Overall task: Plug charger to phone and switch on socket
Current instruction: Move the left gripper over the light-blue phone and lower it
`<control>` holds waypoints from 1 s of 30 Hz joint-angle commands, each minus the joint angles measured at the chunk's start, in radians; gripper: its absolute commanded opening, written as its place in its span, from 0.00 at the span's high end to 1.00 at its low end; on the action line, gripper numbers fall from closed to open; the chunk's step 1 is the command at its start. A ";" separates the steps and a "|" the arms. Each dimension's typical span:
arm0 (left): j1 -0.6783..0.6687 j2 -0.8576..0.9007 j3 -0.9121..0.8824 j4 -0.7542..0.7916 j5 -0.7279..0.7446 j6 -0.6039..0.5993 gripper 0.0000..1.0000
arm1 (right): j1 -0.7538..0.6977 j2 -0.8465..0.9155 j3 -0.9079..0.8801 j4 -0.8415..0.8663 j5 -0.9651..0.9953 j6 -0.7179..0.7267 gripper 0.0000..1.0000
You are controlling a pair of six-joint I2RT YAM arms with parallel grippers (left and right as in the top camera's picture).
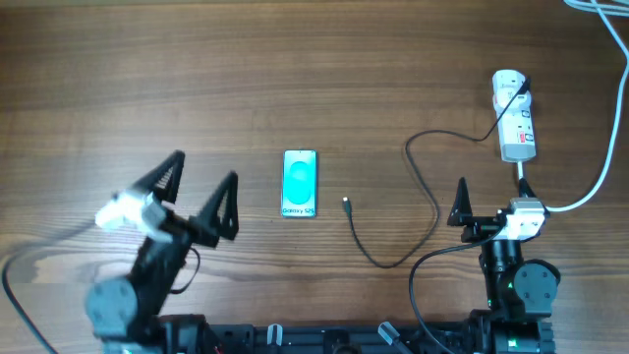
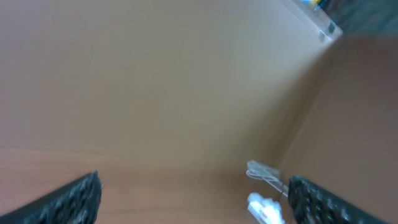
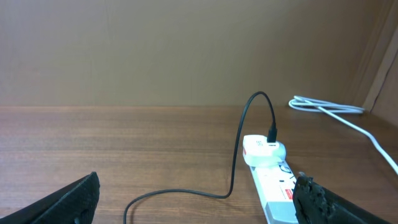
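Observation:
The phone (image 1: 300, 183), cyan screen up, lies on the wooden table between the arms. The charger, a thin black cable (image 1: 430, 202), loops from the socket to its plug tip (image 1: 346, 204), which lies just right of the phone and apart from it. The socket (image 1: 514, 118) is a white strip at the far right with a plug in its far end. My left gripper (image 1: 206, 169) is open and empty, left of the phone. My right gripper (image 1: 491, 189) is open and empty, just short of the socket (image 3: 273, 180), with the black cable (image 3: 235, 163) on the table to its left.
A thick white cable (image 1: 600, 182) runs from the socket along the table's right edge to the far corner; it also shows in the right wrist view (image 3: 329, 111). The left wrist view is blurred, showing open fingers (image 2: 193, 205) and the distant socket (image 2: 267, 210).

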 commanded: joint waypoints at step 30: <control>-0.404 1.596 1.377 -1.523 -0.354 -0.042 0.00 | 0.001 -0.004 -0.002 0.002 -0.010 -0.013 0.00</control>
